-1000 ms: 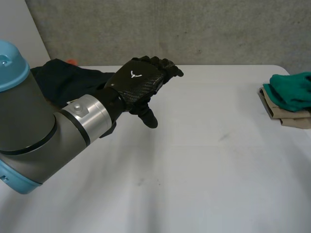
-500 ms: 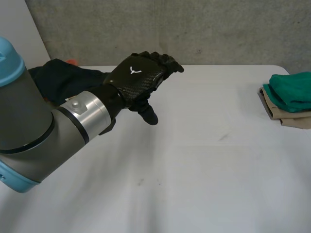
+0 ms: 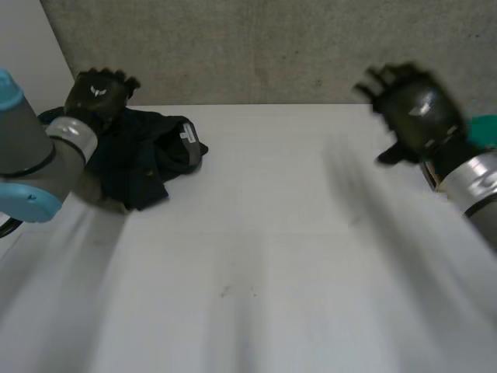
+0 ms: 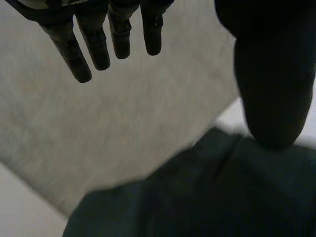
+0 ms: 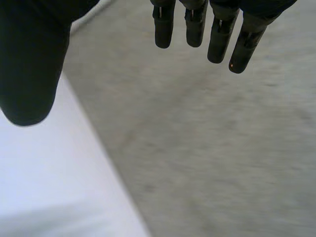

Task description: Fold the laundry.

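looking down in the head view, the dark garment (image 3: 144, 159) lies crumpled at the far left corner of the white table (image 3: 272, 256). its long axis runs from that corner in toward the middle, with a pale label (image 3: 186, 134) at the inner end. the left hand (image 3: 99, 92) hovers over the garment's outer far edge, so it is much the nearer. the right hand (image 3: 415, 113) is well apart at the far right, in front of a green cloth (image 3: 485, 130). the coming move looks like a short downward reach by the left hand.

in the left wrist view, its fingers (image 4: 94, 44) are straight and spread from the thumb, grasping nothing, the garment lying below the palm.

in the right wrist view, the right hand's fingers (image 5: 197, 27) are likewise straight and empty, above the table's edge and a grey wall (image 5: 222, 148).

against a second ago, the left arm has pulled back from mid-table to the corner, the right hand has come in, and the garment lies uncovered by the arm.
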Controlling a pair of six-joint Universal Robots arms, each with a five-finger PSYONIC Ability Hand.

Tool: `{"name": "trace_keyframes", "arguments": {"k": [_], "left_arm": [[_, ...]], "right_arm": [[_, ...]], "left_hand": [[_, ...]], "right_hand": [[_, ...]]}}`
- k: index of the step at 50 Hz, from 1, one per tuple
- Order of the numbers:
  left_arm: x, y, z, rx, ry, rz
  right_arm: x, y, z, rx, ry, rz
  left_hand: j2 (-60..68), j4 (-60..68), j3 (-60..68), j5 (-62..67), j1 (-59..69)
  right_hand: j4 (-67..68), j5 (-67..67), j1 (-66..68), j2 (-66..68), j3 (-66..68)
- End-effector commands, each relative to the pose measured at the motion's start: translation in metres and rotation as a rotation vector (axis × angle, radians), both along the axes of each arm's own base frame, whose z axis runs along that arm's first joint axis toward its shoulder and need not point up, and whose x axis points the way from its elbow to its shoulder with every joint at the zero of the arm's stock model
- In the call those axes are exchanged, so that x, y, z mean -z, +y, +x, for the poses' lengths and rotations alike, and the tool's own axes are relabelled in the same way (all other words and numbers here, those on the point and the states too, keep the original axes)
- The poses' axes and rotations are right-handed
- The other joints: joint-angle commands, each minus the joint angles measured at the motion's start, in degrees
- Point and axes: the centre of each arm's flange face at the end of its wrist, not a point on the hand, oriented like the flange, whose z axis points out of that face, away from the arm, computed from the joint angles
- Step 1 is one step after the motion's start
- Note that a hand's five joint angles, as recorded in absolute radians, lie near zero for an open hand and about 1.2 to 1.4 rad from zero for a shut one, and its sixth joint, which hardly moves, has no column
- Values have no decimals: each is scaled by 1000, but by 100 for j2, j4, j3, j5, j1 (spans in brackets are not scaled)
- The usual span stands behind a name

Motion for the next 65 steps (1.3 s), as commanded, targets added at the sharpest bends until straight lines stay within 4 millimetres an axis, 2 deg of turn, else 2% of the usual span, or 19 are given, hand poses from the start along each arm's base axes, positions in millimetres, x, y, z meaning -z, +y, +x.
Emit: {"name": "trace_keyframes", "arguments": {"k": [1,3,11,13,19,23,27,28,31,32,35,36,38,40,46,51,55,61,65], "left_arm": [[67,-38,10,-22,-136,32],[76,-41,9,-20,-139,42],[83,-42,2,23,-133,43],[83,-39,-5,64,-129,35],[69,-22,-30,118,-125,14],[40,16,-64,202,-112,-19],[0,71,-95,313,-74,-65],[-7,98,-110,374,-56,-61],[-8,138,-129,462,-25,-26],[-1,165,-141,522,-6,18],[15,205,-158,611,14,103],[23,230,-166,665,27,156],[30,249,-170,700,40,201],[36,266,-173,729,43,231],[22,258,-168,650,67,189],[-17,216,-135,401,123,93],[-30,198,-110,271,149,65],[-11,204,-81,146,95,148],[8,216,-64,70,50,215]], "right_arm": [[49,19,9,4,91,151],[55,19,6,24,115,167],[65,21,1,64,201,185],[66,22,1,64,202,189],[67,23,-1,71,200,198],[61,15,-9,115,191,181],[52,7,-17,182,180,158],[49,5,-18,199,176,152],[42,0,-25,262,166,136],[41,-1,-27,276,161,136],[37,-4,-31,301,140,138],[37,-5,-32,303,135,142],[36,-6,-33,305,123,144],[34,-7,-33,305,102,152],[30,-8,-33,293,73,195],[23,-6,-28,251,77,259],[15,0,-21,178,83,340],[2,3,-13,87,70,461],[11,-4,-5,23,85,547]], "left_hand": [[53,64,33,105,6],[371,382,351,423,324],[4489,4500,4469,4541,4442],[6654,6664,6633,6706,6607],[6662,6673,6642,6714,6615],[6662,6673,6642,6714,6615],[6662,6673,6642,6714,6615],[6662,6673,6642,6714,6615],[6662,6673,6642,6714,6615],[6662,6673,6642,6714,6615],[6662,6673,6642,6714,6615],[6662,6673,6642,6714,6615],[4039,4050,4019,4091,3992],[94,104,73,146,47],[-30,-20,-51,22,-78],[20,31,0,72,-27],[104,114,83,156,57],[222,233,202,274,175],[239,249,218,291,192]], "right_hand": [[-329,-374,-146,-242,-203],[-329,-374,-146,-242,-203],[-329,-374,-146,-242,-203],[-329,-374,-146,-242,-203],[-329,-374,-146,-242,-203],[-329,-374,-146,-242,-203],[-329,-374,-146,-242,-203],[-329,-374,-146,-242,-203],[-329,-374,-146,-242,-203],[-329,-374,-146,-242,-203],[-329,-374,-146,-242,-203],[-329,-374,-146,-242,-203],[-329,-374,-146,-242,-203],[-329,-374,-146,-242,-203],[-329,-374,-146,-242,-203],[-329,-374,-146,-242,-203],[-329,-374,-146,-242,-203],[-329,-374,-146,-242,-203],[-329,-374,-146,-242,-203]]}}
